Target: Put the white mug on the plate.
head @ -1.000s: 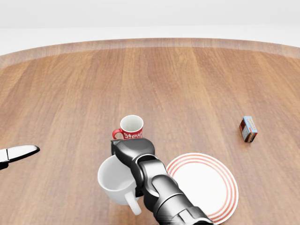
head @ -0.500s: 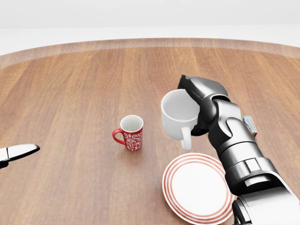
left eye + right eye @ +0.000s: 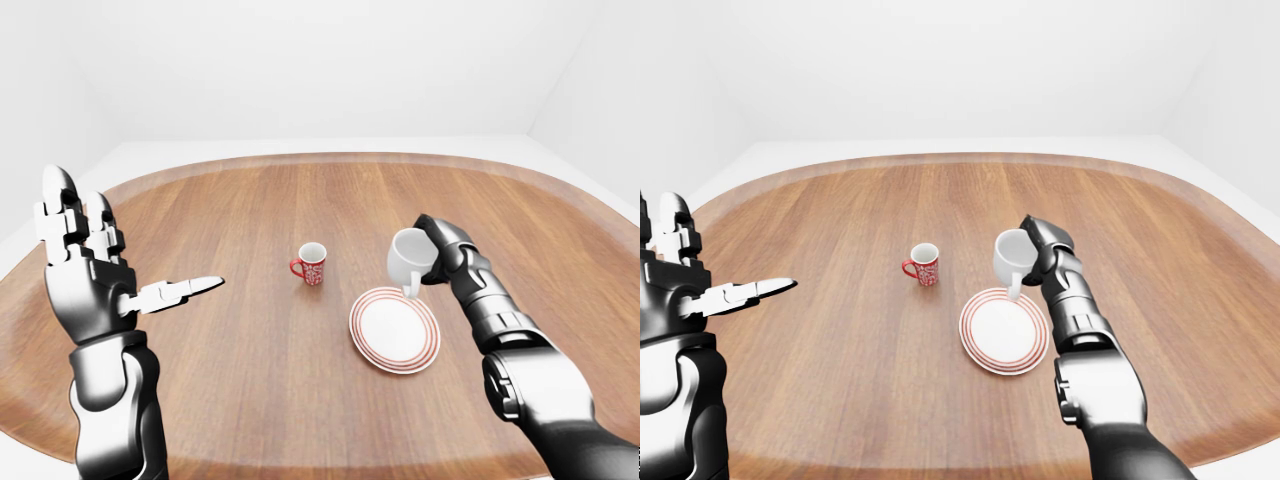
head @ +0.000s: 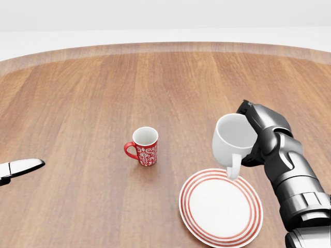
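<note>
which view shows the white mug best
The head view: the white mug is largest there, tilted with its handle pointing down over the plate rim, held by the right hand. Both eye views show the same mug, only smaller.

Large rounded wooden worktop (image 3: pixel 300 400), reddish-brown planks with a paler band along the rim. Plain white walls (image 3: pixel 300 70) meeting at a corner on the eye views' right, pale floor (image 3: pixel 130 155) past the far edge, even diffuse light
</note>
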